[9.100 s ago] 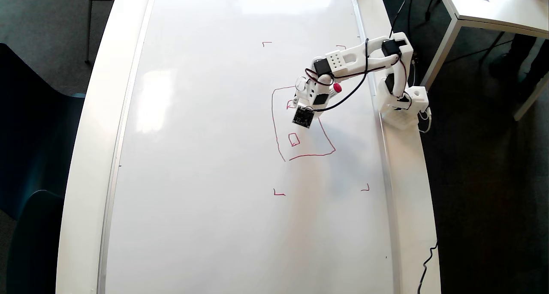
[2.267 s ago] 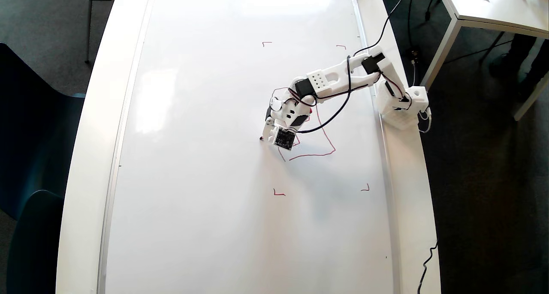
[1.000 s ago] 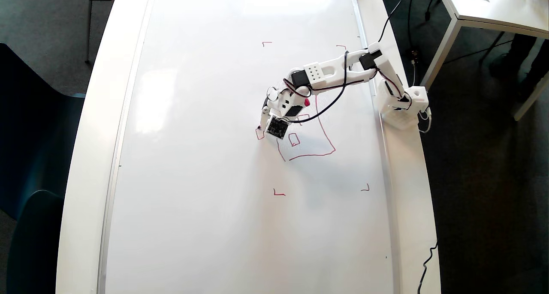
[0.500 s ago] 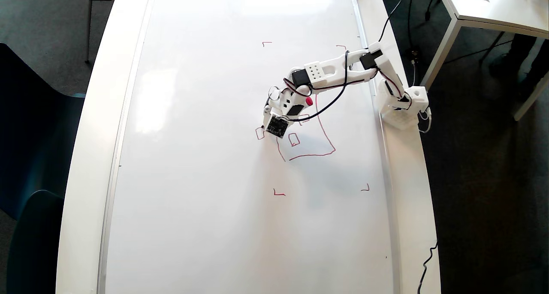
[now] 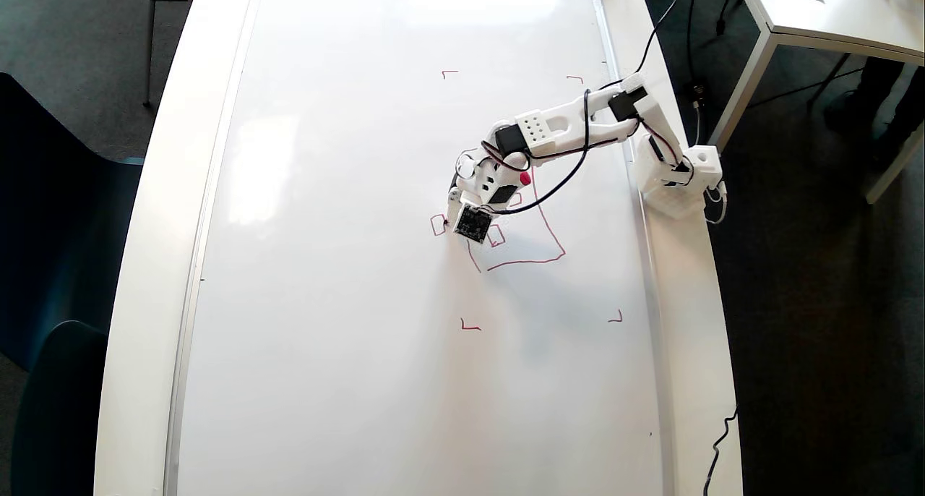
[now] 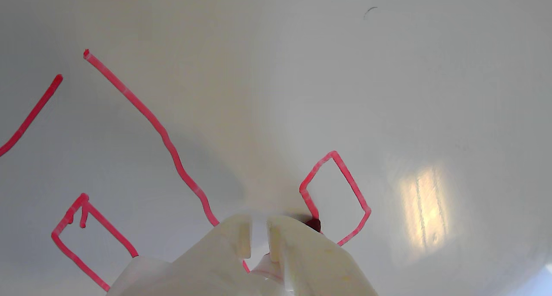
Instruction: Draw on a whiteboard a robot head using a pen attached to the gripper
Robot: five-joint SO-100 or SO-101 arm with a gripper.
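Note:
The whiteboard [image 5: 347, 264] fills the table top. On it is the red robot head [image 5: 551, 230], a wobbly box with small squares inside; its small outer square [image 5: 437, 225] lies just left of the box. My white gripper [image 5: 450, 218] hangs over that square's right edge, shut on nothing and carrying the pen [image 5: 525, 179], whose red cap points back toward the arm. In the wrist view the gripper [image 6: 258, 228] enters from below, jaws almost together. The dark pen tip [image 6: 314, 224] touches the whiteboard [image 6: 431, 93] at the small square's [image 6: 350, 188] edge nearest the box.
The arm's base [image 5: 676, 181] is clamped at the board's right edge, with black cables running off to the right. Small red corner marks [image 5: 470, 327] frame the drawing area. A second white table [image 5: 831, 11] stands at the upper right, and dark chairs [image 5: 43, 228] at the left.
Over the last seconds a small red square appeared left of the box. In the last half second the gripper slid slightly down and right, to that square's right edge.

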